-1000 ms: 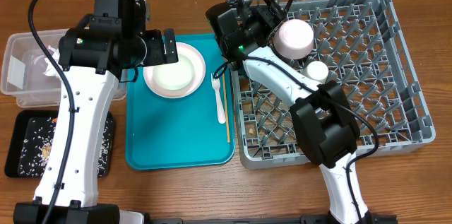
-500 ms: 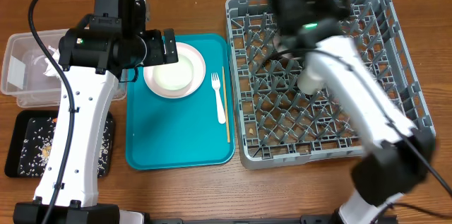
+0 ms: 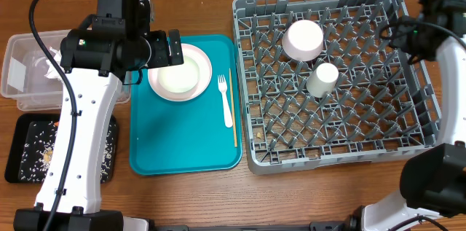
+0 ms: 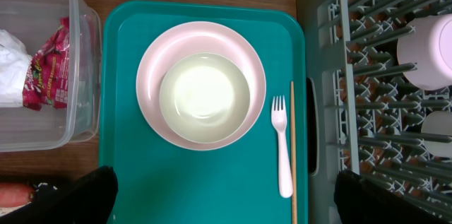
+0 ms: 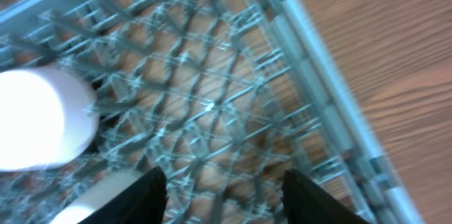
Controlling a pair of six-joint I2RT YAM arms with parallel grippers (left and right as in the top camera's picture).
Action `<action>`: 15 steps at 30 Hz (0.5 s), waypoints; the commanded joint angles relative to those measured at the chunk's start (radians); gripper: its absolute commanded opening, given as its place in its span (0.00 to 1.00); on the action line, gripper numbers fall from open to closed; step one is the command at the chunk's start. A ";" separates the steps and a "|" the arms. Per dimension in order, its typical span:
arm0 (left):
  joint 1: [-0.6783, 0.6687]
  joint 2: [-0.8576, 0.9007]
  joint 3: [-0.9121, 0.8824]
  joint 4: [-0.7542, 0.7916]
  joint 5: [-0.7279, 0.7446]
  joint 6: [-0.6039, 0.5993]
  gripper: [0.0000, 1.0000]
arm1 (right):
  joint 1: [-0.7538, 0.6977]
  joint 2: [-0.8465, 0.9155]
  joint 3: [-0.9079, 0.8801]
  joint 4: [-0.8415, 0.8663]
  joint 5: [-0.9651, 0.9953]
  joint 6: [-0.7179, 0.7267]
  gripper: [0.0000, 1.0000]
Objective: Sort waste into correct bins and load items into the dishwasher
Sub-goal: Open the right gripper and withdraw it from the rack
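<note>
Motion is all happening on the right side: the right gripper (image 5: 224,181), hovering over the rack's far-left corner a second ago, is now swinging out toward the rack's (image 3: 328,162) right edge. It is leaving the bowl (image 3: 302,39) upside down among the pegs, with the cup (image 3: 322,79) just beside it. I judge that both are loaded, so the right arm is freeing itself for the next item.

The left gripper (image 4: 226,196) is staying put over the teal tray (image 4: 176,189), its fingers spread wide and grasping nothing. Below it the plate (image 4: 152,68) is carrying the second bowl (image 4: 205,97); the fork (image 4: 282,146) and stick (image 4: 292,153) are lying side by side to their right.

The left wrist view is showing what the arm is hiding from overhead: a red wrapper (image 4: 42,75) and a napkin (image 4: 10,68) sitting in the tub (image 4: 42,128). Only overhead is showing more than a corner of the black tray (image 3: 25,147) speckled with scraps. The right wrist view, though blurring, is showing its fingers standing apart over bare lattice, gripping nothing.
</note>
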 commanded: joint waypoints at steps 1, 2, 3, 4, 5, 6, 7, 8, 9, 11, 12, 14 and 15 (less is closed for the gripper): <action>0.003 -0.003 0.021 0.002 -0.006 0.001 1.00 | -0.010 -0.014 0.004 -0.032 -0.262 0.014 0.64; 0.003 -0.003 0.021 0.002 -0.006 0.001 1.00 | -0.003 -0.014 0.004 -0.061 -0.272 0.014 0.71; 0.003 -0.003 0.021 0.002 -0.006 0.002 1.00 | 0.003 -0.014 0.004 -0.073 -0.275 0.014 0.74; 0.003 -0.003 0.021 0.002 -0.006 0.002 1.00 | 0.013 -0.014 0.004 -0.085 -0.276 0.014 0.80; 0.003 -0.003 0.021 0.002 -0.006 0.001 1.00 | 0.023 -0.014 0.004 -0.091 -0.278 0.014 0.85; 0.003 -0.003 0.021 0.002 -0.006 0.002 1.00 | 0.031 -0.014 0.004 -0.092 -0.285 0.014 0.90; 0.003 -0.003 0.021 0.002 -0.006 0.002 1.00 | 0.041 -0.014 0.004 -0.092 -0.303 0.014 1.00; 0.003 -0.003 0.021 0.002 -0.006 0.002 1.00 | 0.048 -0.014 0.004 -0.093 -0.320 0.014 1.00; 0.003 -0.003 0.021 0.002 -0.006 0.002 1.00 | 0.056 -0.014 0.004 -0.095 -0.341 0.014 1.00; 0.003 -0.003 0.021 0.002 -0.006 0.002 1.00 | 0.077 -0.014 0.004 -0.104 -0.391 0.014 1.00; 0.003 -0.003 0.021 0.002 -0.005 0.001 1.00 | 0.085 -0.014 0.004 -0.113 -0.403 0.014 1.00; 0.003 -0.003 0.021 0.016 -0.003 -0.008 1.00 | 0.103 -0.014 0.004 -0.142 -0.404 0.014 1.00; 0.003 -0.003 0.021 0.035 -0.003 -0.010 1.00 | 0.110 -0.014 0.004 -0.158 -0.402 0.014 1.00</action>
